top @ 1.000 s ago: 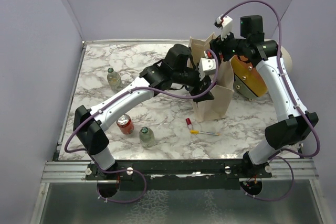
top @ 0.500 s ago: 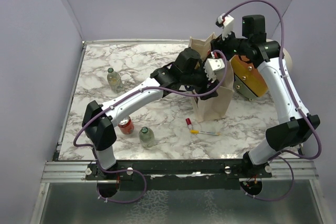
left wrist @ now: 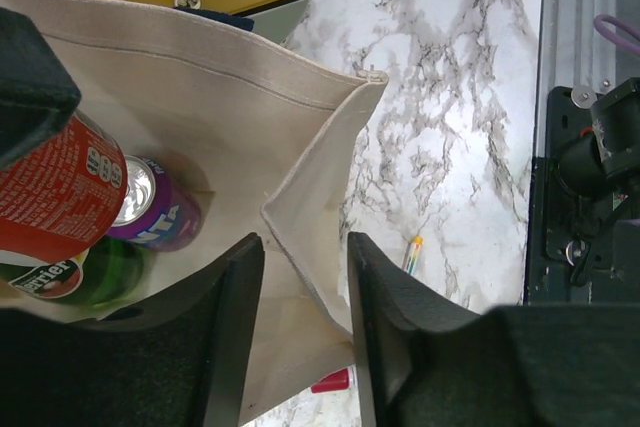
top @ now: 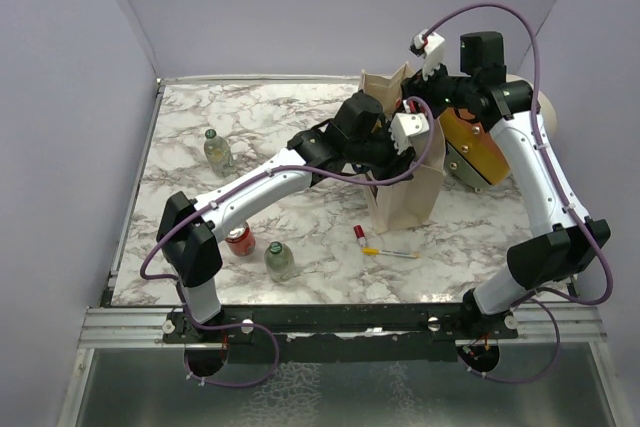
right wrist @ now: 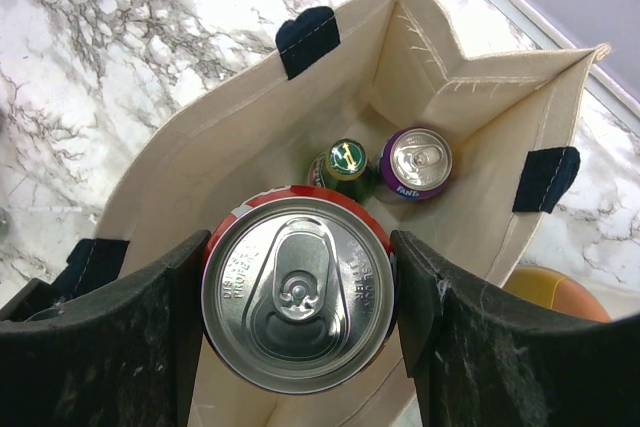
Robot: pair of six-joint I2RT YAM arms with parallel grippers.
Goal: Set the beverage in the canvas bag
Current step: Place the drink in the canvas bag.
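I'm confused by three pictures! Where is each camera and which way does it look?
Top: above and behind, facing down at table; left arm, right arm show.
Left wrist: faces into canvas bag; jaws straddle its wall.
Right wrist: faces down into bag; jaws hold red can.
Both wrist views share the purple can.

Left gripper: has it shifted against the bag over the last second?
Yes. In the top view the left gripper has moved right, further over the canvas bag; the bag itself stands where it was.
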